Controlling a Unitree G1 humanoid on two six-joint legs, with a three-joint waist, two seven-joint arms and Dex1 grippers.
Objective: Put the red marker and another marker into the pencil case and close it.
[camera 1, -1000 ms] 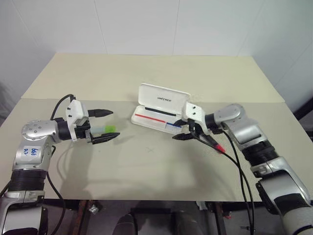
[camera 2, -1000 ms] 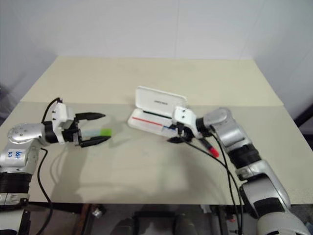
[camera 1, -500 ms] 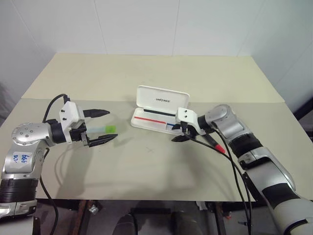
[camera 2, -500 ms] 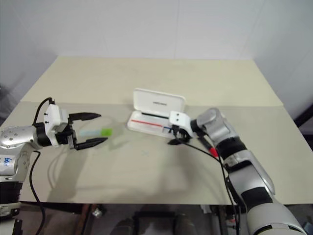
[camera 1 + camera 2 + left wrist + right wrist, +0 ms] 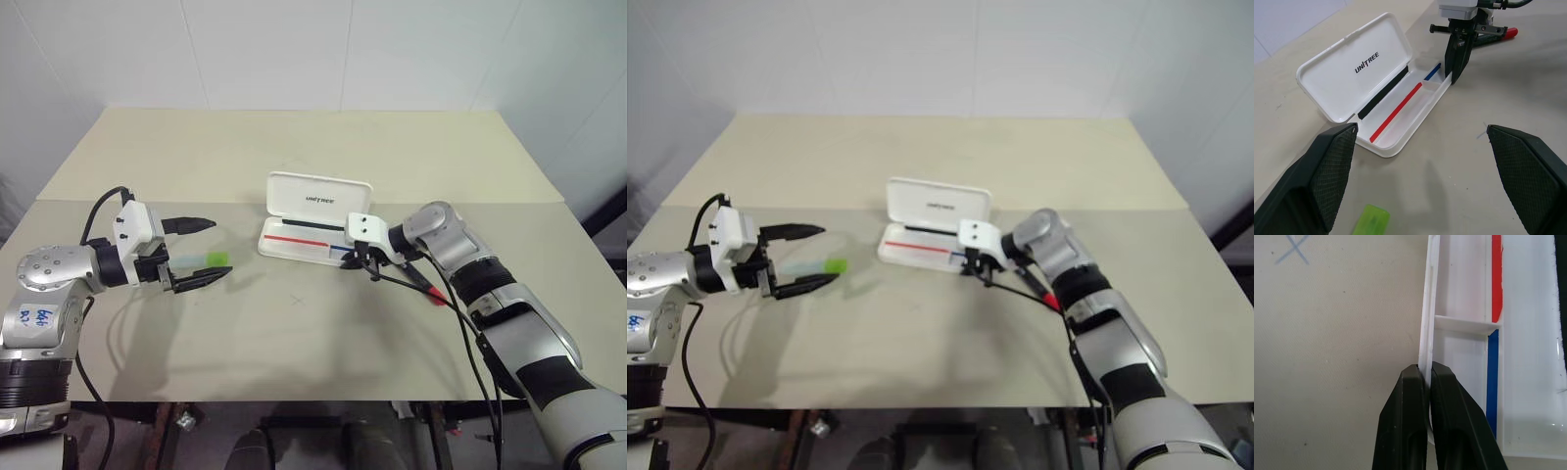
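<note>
The white pencil case (image 5: pixel 315 192) lies open in the middle of the table, lid propped up, with red and blue stripes inside. My right gripper (image 5: pixel 1425 369) is shut on the case's front wall, near the divider at its right end. The red marker (image 5: pixel 435 296) lies on the table just right of that gripper, under my right forearm. To the left, my left gripper (image 5: pixel 217 248) hovers open, its fingers spread wide. Another marker (image 5: pixel 212 258), with a light green cap, rests on the table between those fingers, untouched.
Black cables (image 5: pixel 470 333) run along my right arm beside the red marker. The beige table (image 5: pixel 294 333) spreads wide in front of the case, with a small pen cross marked on it. A seam (image 5: pixel 147 201) crosses the table behind the case.
My right gripper has reached in to the case's front wall and closed on it. My left gripper has stayed open beside the green-capped marker.
</note>
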